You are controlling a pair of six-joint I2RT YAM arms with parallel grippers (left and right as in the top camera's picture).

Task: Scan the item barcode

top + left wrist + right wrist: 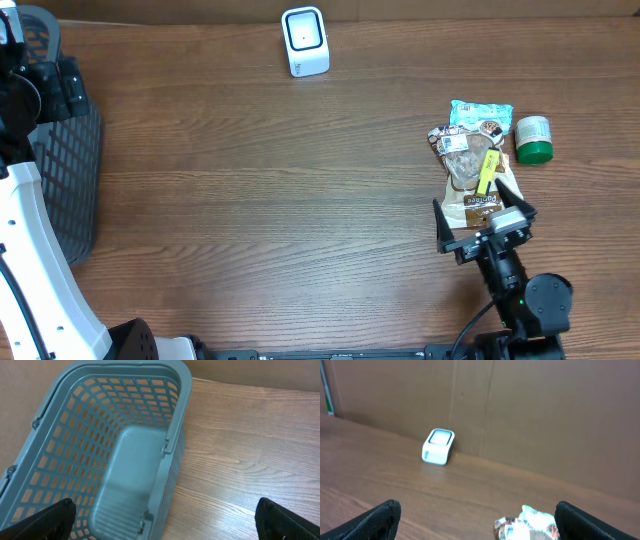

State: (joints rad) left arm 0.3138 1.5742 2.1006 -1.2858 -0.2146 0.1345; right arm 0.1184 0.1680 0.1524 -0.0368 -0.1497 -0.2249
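The brown and clear plastic snack packet (pixel 468 172) lies at the right of the overhead frame. Its long axis runs roughly up and down the picture. The right gripper (pixel 478 224) sits at the packet's lower end, jaws spread wide and holding nothing. In the wrist view the packet shows just ahead, right of centre. The left gripper (pixel 167 524), also spread, hangs over the grey mesh basket (pixel 182 405), well apart, so the right arm looks better placed to reach it.

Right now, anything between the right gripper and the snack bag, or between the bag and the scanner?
Nothing visible. The open right gripper is right at the snack bag, and only bare table lies between the bag and the scanner.
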